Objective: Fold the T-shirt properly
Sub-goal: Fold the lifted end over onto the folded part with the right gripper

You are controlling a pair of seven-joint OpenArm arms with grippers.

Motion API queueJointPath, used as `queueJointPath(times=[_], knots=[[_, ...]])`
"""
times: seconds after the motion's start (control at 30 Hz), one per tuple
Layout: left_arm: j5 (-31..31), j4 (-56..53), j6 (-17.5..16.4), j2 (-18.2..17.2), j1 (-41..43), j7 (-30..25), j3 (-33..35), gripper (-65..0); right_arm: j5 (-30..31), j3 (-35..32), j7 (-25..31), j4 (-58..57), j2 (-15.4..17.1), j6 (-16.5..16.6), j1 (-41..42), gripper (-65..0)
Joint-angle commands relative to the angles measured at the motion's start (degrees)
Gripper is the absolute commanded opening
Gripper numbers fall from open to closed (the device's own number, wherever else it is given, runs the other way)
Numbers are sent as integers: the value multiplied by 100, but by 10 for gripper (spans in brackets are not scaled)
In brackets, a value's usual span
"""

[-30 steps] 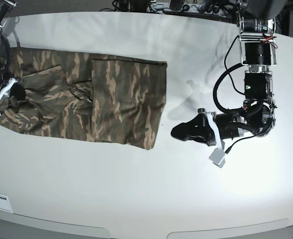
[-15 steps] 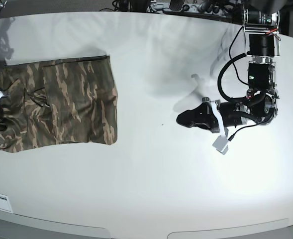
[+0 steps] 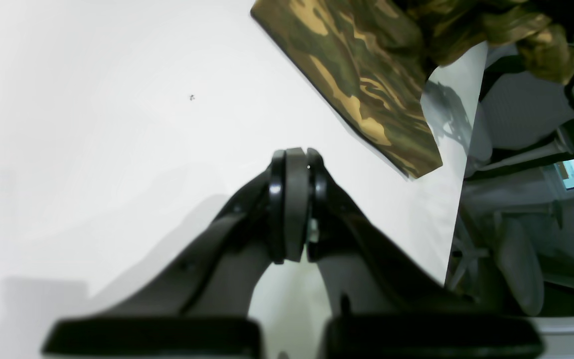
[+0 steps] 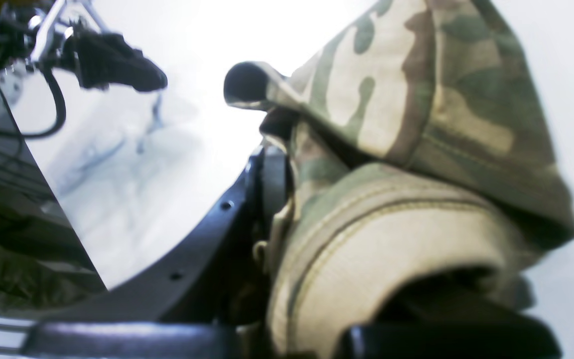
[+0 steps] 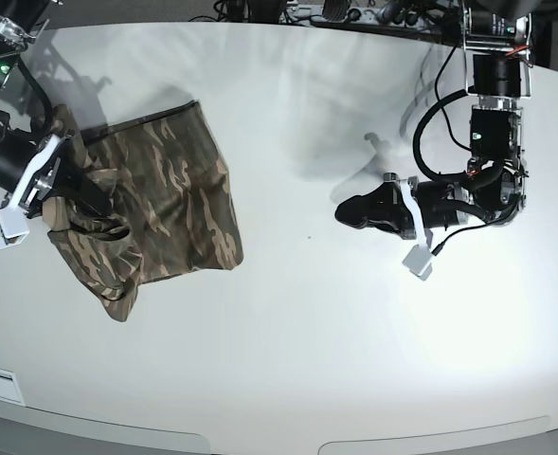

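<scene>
White table (image 5: pixel 288 360) lies bare beside T-shirt (image 5: pixel 165 209) clamped by right gripper (image 5: pixel 81 201); left gripper (image 5: pixel 352 212) closed.

Surface: broad white table with a smooth matte top and a rounded edge (image 5: pixel 288 360).
Lying on it: large short-sleeved cloth T-shirt in olive, brown and tan camouflage print (image 5: pixel 179 204), at the table's left end in the base view.
Lay of the T-shirt: bunched and partly folded, its right part flat on the top, its left part gathered and lifted.
Marks: tiny dark speck (image 5: pixel 308 237) on the bare white, between shirt and table middle.
</scene>
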Motion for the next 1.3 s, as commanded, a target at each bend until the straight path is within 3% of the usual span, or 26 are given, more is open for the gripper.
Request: queueJointPath(times=[0.0,0.17,0.3,0.43,0.5,0.57,0.67,0.8,0.93,1.07,1.2,1.27], knots=[[-157,83,-22,-44,-127,-103,-33,-650,215,35,134,101,-39,85,66,-650],[-162,83,-22,-44,-127,-103,-33,-650,215,-227,134,90,-439,297,66,-650],[-212,83,-22,-44,-127,-103,-33,-650,-376,-728,134,74,-629,366,66,-650],[-223,83,-22,-44,-127,-101,-33,-650,-1534,-1703,363,74,-562,366,83,-312],[-227,83,-22,-44,-127,-103,-33,-650,-2332,-2236,708,74,-474,366,101,-230],[-236,83,-22,-44,-127,-101,-33,-650,-2986,-2667,1123,74,-466,366,114,-230],[-245,83,-22,-42,-129,-105,-33,-650,-3082,-3176,1484,79,-468,366,114,-230],[-243,83,-22,-44,-127,-101,-33,-650,-3005,-3788,1414,81,-468,366,221,-231],[-243,83,-22,-44,-125,-101,-33,-650,-3880,-4483,1478,81,-466,366,483,-235],[-243,83,-22,-44,-127,-103,-33,-650,-4660,-4892,1882,81,-466,366,625,-235],[-240,83,-22,-44,-125,-101,-33,-650,-4863,-5169,2144,81,-466,366,688,-239],[-240,83,-22,-44,-125,-101,-33,-650,-4872,-5348,2153,81,-466,366,682,-277]])
